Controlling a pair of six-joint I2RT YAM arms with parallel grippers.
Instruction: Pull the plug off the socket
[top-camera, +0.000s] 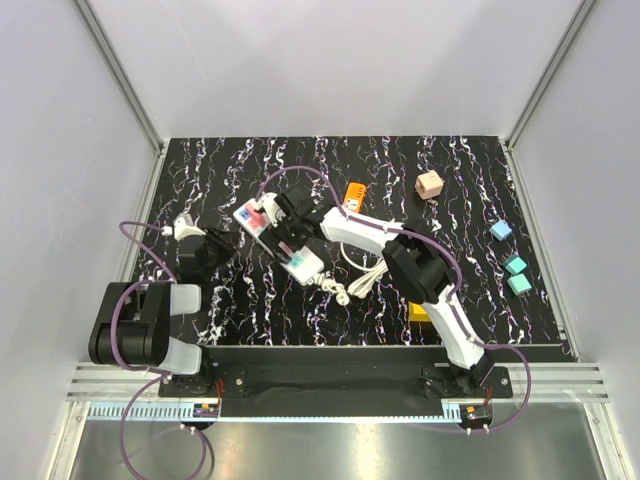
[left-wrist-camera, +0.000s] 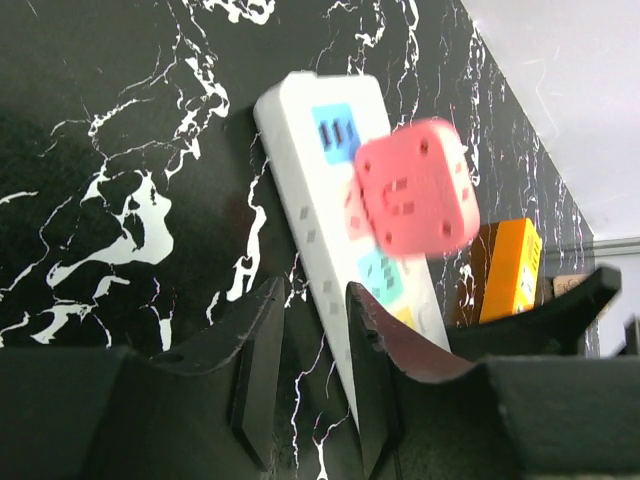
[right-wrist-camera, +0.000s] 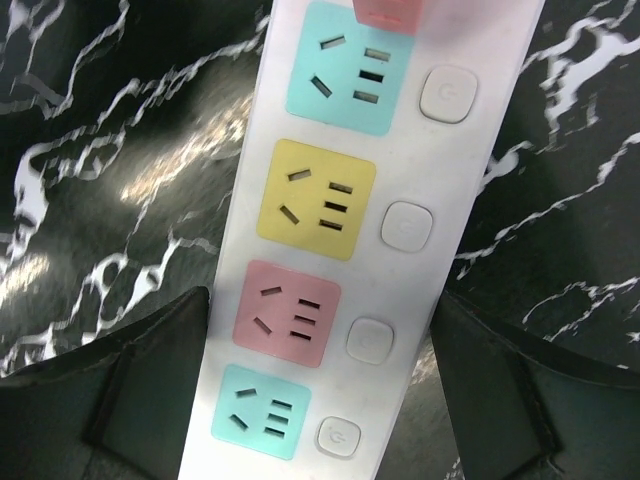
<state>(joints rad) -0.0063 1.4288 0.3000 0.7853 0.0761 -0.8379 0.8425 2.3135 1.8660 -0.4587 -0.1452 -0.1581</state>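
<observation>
The socket (top-camera: 283, 243) is a long white power strip lying slantwise on the black marbled table. A pink cube-shaped plug (top-camera: 256, 215) sits in its far left end. My right gripper (top-camera: 288, 237) is closed on the strip's middle. In the right wrist view the right gripper (right-wrist-camera: 320, 310) straddles the socket (right-wrist-camera: 400, 150), a finger against each long side; the plug (right-wrist-camera: 388, 12) is at the top edge. My left gripper (top-camera: 222, 245) is left of the strip. In the left wrist view the left gripper (left-wrist-camera: 305, 370) is slightly open and empty, with the socket (left-wrist-camera: 310, 220) and plug (left-wrist-camera: 415, 185) just ahead.
The socket's coiled white cord (top-camera: 358, 272) lies right of it. An orange power strip (top-camera: 354, 194) lies behind the right arm and shows in the left wrist view (left-wrist-camera: 505, 275). A tan cube (top-camera: 429, 185), a blue cube (top-camera: 500, 230) and two teal cubes (top-camera: 517, 274) sit at the right.
</observation>
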